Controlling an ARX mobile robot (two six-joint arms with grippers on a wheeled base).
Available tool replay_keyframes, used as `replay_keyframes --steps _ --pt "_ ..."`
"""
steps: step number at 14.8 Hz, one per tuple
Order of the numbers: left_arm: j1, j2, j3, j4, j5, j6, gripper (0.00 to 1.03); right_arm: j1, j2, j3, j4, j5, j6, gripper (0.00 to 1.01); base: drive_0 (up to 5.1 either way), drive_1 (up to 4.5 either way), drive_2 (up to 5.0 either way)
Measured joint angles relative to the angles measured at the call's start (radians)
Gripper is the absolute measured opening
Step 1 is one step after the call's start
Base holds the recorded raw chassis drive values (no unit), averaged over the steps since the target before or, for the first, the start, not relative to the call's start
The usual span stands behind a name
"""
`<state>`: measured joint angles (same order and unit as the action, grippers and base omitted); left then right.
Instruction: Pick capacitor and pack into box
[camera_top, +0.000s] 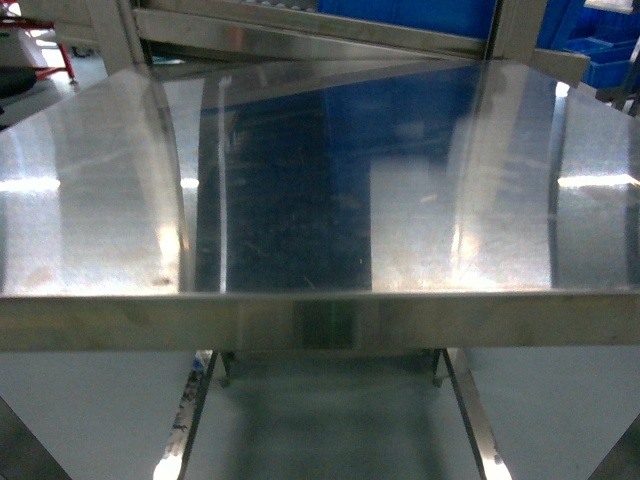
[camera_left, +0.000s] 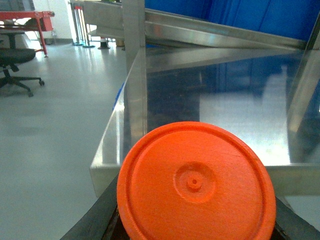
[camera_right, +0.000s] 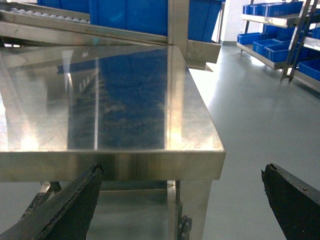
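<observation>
The capacitor (camera_left: 196, 182) fills the lower left wrist view as an orange-red round face with a small dimple at its centre. My left gripper (camera_left: 196, 222) is shut on it, its black fingers (camera_left: 97, 222) showing at either side. It hangs just in front of the steel table's near left corner (camera_left: 107, 167). My right gripper (camera_right: 182, 175) is open with nothing between its wide-spread black fingertips (camera_right: 82, 192), and it sits before the table's near right corner (camera_right: 215, 160). The box is out of view. Neither gripper shows in the head view.
A bare, shiny steel table (camera_top: 320, 200) stretches ahead, its front edge (camera_top: 320, 318) close. Blue crates (camera_top: 410, 18) sit on a roller rack behind it, and more blue crates (camera_right: 272, 30) stand on shelves at the right. An office chair (camera_left: 15, 65) stands on the floor far left.
</observation>
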<state>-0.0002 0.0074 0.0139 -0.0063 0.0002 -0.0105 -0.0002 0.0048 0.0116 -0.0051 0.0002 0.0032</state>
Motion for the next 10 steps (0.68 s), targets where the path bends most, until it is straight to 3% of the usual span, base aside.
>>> replay_keyframes --steps 10 --pt "0.000 0.000 0.000 -0.001 -0.001 0.000 0.44 0.000 0.000 0.000 0.001 -0.002 -0.002 0.98 0.0 0.00 0.0"
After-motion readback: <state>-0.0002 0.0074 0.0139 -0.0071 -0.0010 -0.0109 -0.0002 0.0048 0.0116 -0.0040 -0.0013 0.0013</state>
